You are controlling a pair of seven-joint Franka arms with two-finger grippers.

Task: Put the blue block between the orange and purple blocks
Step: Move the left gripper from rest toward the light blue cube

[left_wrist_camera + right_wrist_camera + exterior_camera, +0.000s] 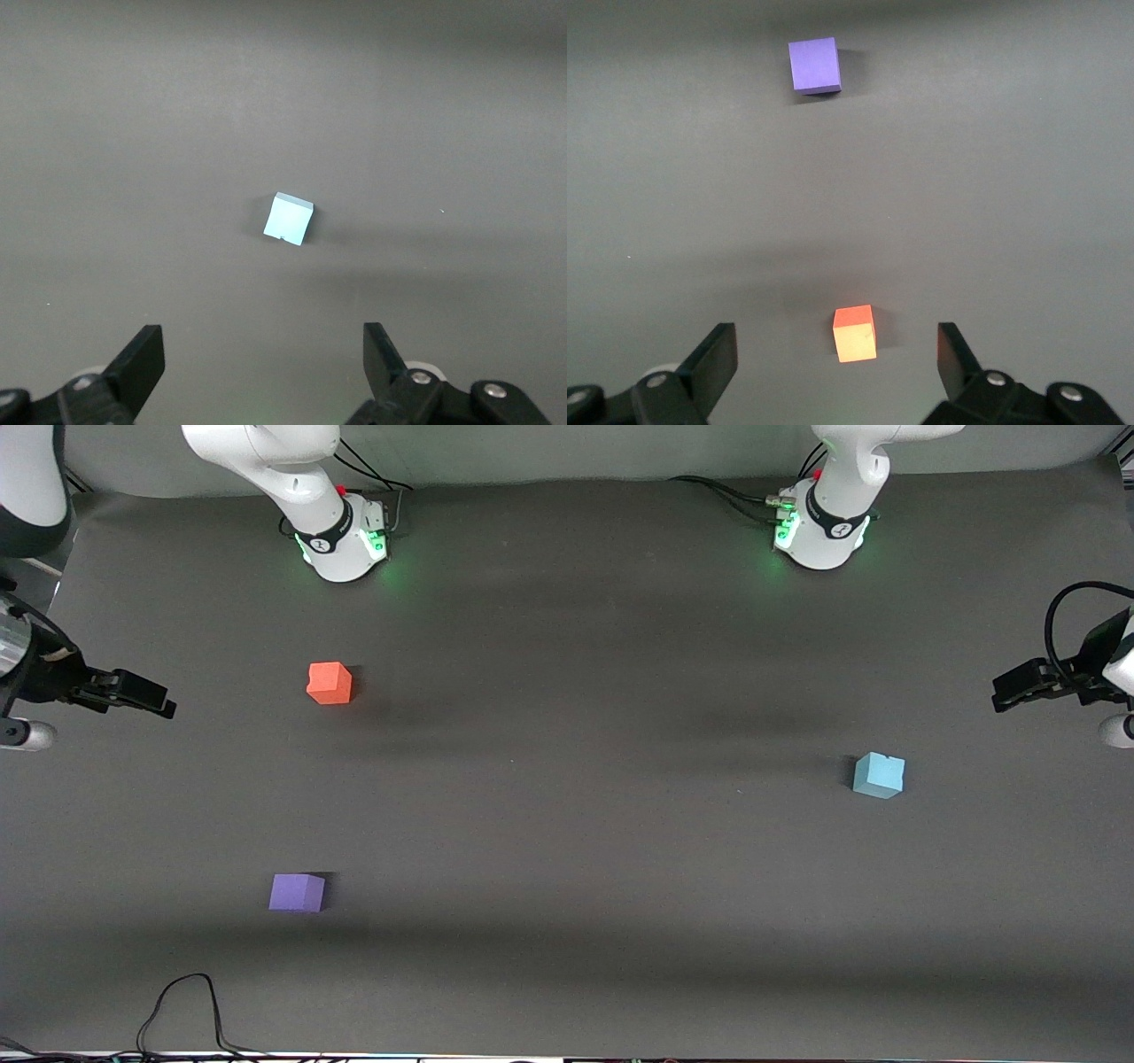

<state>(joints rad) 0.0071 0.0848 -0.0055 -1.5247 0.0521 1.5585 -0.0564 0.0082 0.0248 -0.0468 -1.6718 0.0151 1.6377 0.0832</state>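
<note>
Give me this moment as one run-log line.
blue block: untouched, left arm's end | orange block, purple block: apart | left gripper: open | right gripper: open

The dark grey tabletop (pixel 567 646) carries three small cubes, all well apart. The orange block (pixel 330 683) sits toward the right arm's end. The purple block (pixel 297 892) lies at the same end, but nearer to the front camera. The blue block (pixel 879 775) rests toward the left arm's end. The right gripper (pixel 151 700) hangs over its end of the tabletop, and the left gripper (pixel 1014 691) over its own end.
</note>
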